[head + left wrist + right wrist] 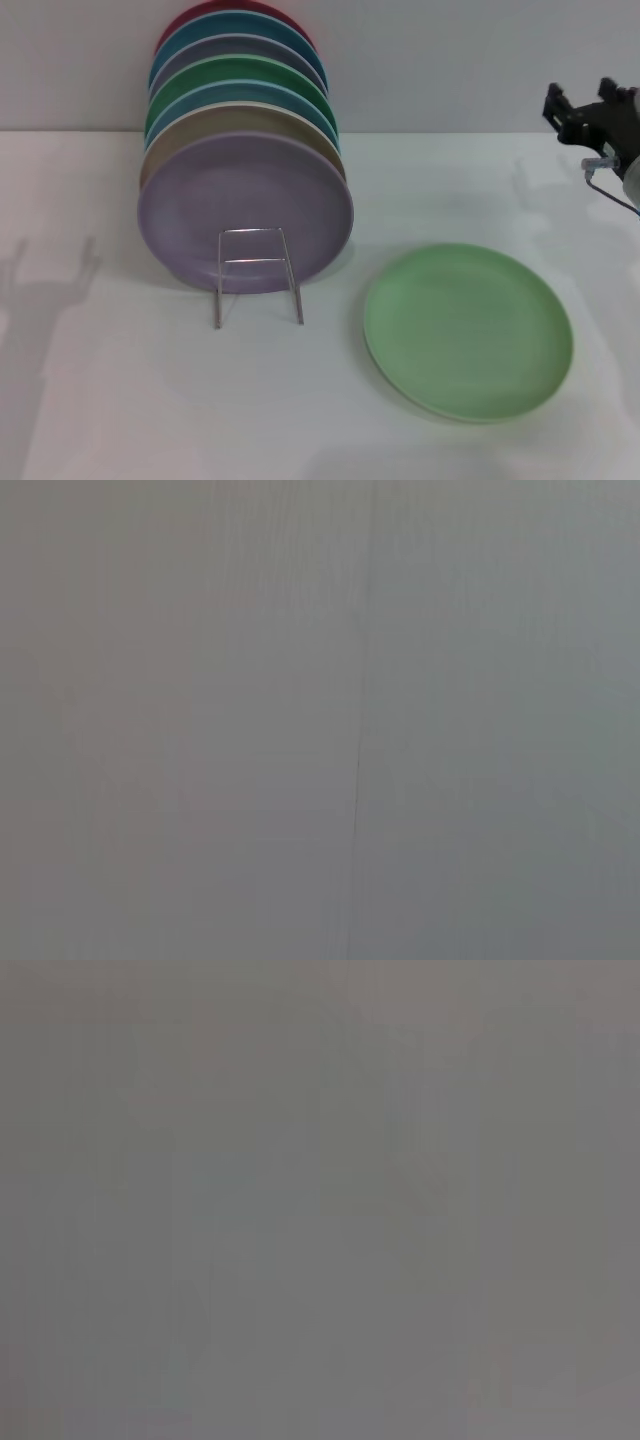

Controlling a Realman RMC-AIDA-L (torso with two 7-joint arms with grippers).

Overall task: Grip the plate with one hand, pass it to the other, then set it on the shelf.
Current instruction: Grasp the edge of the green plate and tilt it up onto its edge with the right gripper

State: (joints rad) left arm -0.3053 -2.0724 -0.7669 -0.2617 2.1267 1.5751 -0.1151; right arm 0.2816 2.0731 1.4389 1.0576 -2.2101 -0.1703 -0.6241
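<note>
The pale mint-green plate (468,331) lies flat on the white table, right of centre in the head view. The shelf (258,272), a thin silver wire rack, stands to its left, with a front loop showing. My right gripper (588,108) hangs in the air at the far right edge, behind and above the plate and well apart from it. Its two black fingers stand apart and hold nothing. My left gripper is out of view; only a faint shadow falls on the table at the far left. Both wrist views show only plain grey.
Several plates stand upright in the rack, leaning back in a row: a lavender plate (245,213) in front, then tan, blue, darker green (240,72), more blue and a red one at the back. A grey wall rises behind the table.
</note>
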